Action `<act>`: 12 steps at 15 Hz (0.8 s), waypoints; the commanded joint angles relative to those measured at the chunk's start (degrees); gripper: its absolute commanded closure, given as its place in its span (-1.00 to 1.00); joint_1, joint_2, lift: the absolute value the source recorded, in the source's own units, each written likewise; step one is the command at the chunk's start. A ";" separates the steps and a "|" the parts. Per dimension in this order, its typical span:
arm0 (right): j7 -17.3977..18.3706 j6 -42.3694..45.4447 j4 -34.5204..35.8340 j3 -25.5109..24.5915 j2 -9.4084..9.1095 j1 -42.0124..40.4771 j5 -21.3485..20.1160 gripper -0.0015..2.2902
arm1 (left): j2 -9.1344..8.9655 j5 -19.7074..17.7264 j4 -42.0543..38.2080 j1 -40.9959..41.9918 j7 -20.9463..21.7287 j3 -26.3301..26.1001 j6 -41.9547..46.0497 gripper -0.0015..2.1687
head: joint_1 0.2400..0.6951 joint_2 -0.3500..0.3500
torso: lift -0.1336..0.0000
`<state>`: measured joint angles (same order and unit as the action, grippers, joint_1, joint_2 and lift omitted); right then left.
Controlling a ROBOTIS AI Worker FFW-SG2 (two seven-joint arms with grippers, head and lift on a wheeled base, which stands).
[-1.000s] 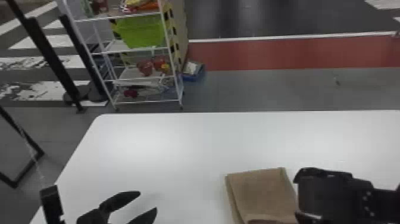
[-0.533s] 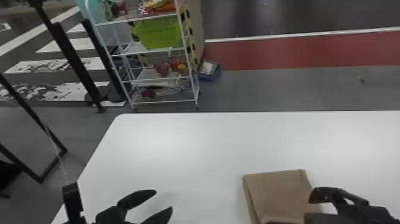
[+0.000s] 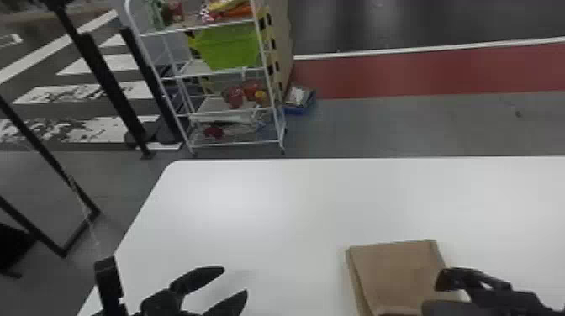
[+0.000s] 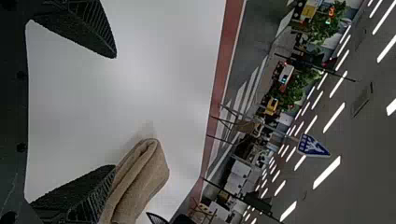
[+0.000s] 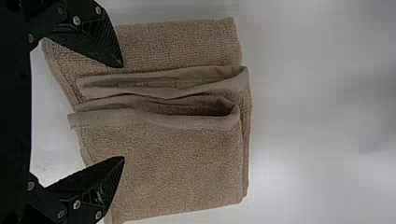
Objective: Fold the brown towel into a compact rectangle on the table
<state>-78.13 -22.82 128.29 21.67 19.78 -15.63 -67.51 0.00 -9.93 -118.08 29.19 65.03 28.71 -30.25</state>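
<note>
No words, numbers or brand names can be read. In the left wrist view, a blue sign (image 4: 312, 146) with pointed sides, set far off in the room, bears a white symbol and a row of small white marks, too small to make out. In the head view, broad white crossing stripes (image 3: 122, 63), worn in patches, mark the dark floor (image 3: 38, 110) at the far left, beyond the counter (image 3: 252, 201).

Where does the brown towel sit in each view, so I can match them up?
Head view: the brown towel lies right of centre, near the bottom edge.
Left wrist view: seen alongside one finger of the left hand.
Right wrist view: seen between and beyond the fingers of the right hand.
Shared landmark: the white table.
</note>
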 commanded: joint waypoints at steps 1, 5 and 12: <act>-0.19 0.01 -1.47 0.39 -0.44 1.66 0.36 -0.77 | -0.15 0.00 0.21 -0.01 -0.08 0.03 0.06 -0.97 | 1.00 0.69 | -0.83; -0.19 -0.52 -1.99 0.83 -0.79 2.63 0.63 -0.45 | -0.15 0.00 0.30 -0.09 -0.26 0.03 0.23 -0.97 | 1.00 0.70 | -0.83; -0.19 -0.17 -2.96 0.74 -1.41 3.59 1.95 0.30 | -0.15 0.00 0.30 -0.18 0.09 0.03 0.41 -0.97 | 1.00 0.72 | -0.83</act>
<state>-78.13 -23.28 125.50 22.63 18.42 -12.28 -66.28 0.00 -9.93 -117.77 29.00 65.02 28.74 -29.97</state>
